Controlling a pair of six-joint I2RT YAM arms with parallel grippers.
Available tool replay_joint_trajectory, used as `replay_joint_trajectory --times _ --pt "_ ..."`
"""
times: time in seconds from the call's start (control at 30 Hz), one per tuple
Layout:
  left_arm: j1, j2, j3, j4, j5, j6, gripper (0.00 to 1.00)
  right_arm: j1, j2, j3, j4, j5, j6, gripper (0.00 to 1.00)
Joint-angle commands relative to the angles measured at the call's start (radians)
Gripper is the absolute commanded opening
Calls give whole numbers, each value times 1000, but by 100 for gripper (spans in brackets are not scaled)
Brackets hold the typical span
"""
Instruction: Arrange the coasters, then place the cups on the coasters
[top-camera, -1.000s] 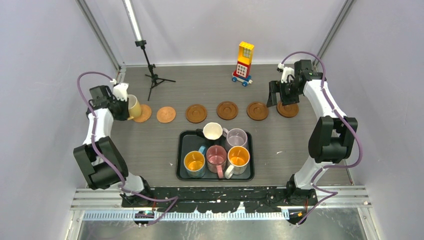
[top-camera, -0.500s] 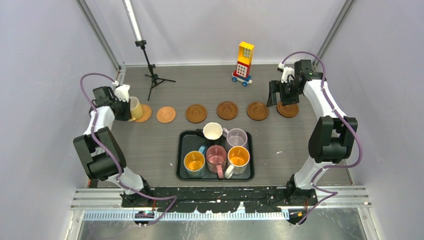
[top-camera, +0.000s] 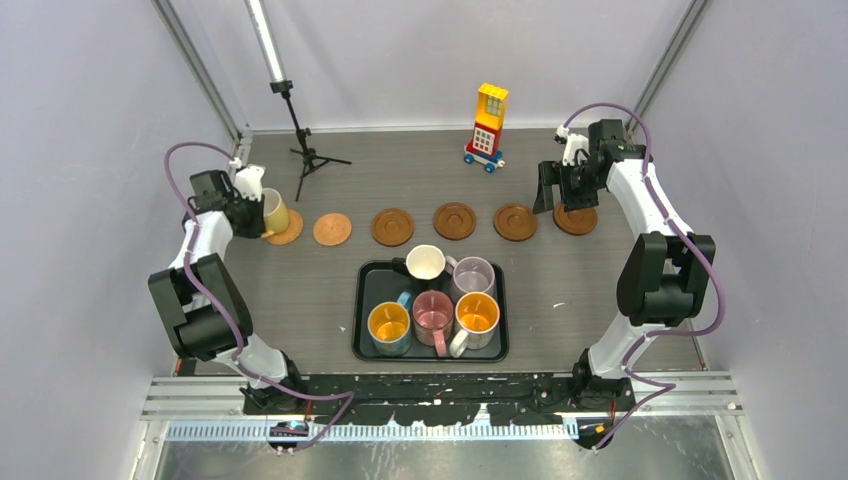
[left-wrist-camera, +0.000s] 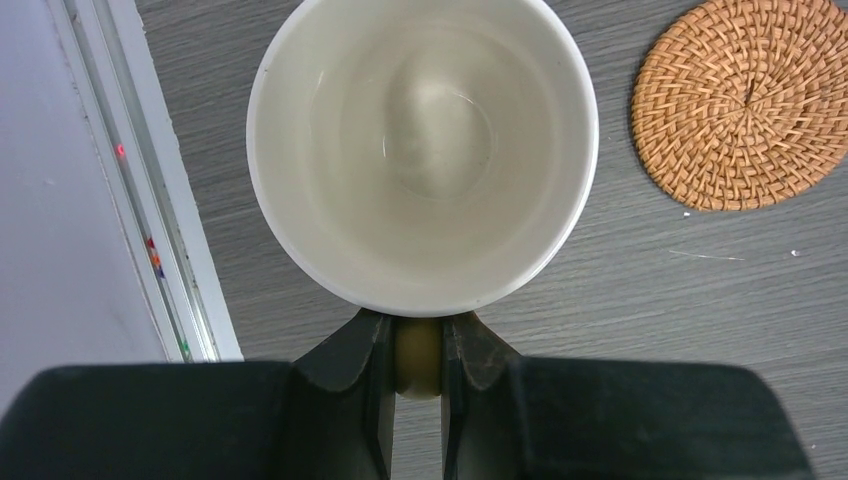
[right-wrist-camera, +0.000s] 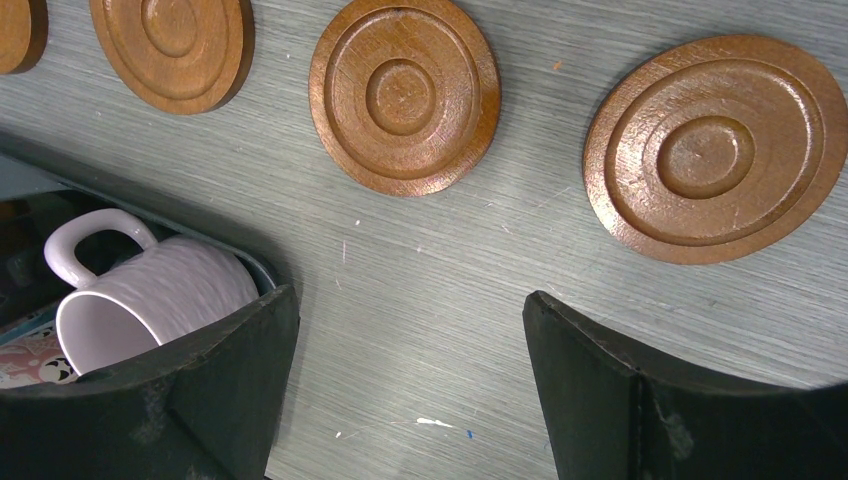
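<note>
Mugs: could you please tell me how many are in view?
6: five in the tray, one cream mug in the left gripper, by the leftmost coaster.

Six round flat brown coasters (top-camera: 454, 220) lie in a spaced row; those on the right are ring-grooved wood, and a lighter woven coaster (left-wrist-camera: 745, 100) lies near the cream ceramic mug (top-camera: 272, 212). That mug hangs tilted at the leftmost coaster (top-camera: 291, 232), its handle pinched in the left gripper (left-wrist-camera: 418, 345). Five mugs stand upright, packed together in a black tray (top-camera: 365, 345): second cream mug (top-camera: 425, 263), pale lilac mug (top-camera: 474, 276), pink mug (top-camera: 433, 313), blue orange-lined mug (top-camera: 389, 326) and whitish orange-lined mug (top-camera: 477, 315).
</note>
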Motion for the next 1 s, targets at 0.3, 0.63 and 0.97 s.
replay_joint_trajectory --times 0.3,0.63,0.97 --pt "-16 4 -15 57 -13 72 26 3 2 20 22 -5 9 87" --pt "-16 -39 -29 -1 -6 92 58 3 4 20 27 -9 9 87" --pt "-15 -119 26 -138 15 105 83 3 -2 17 27 -17 6 87"
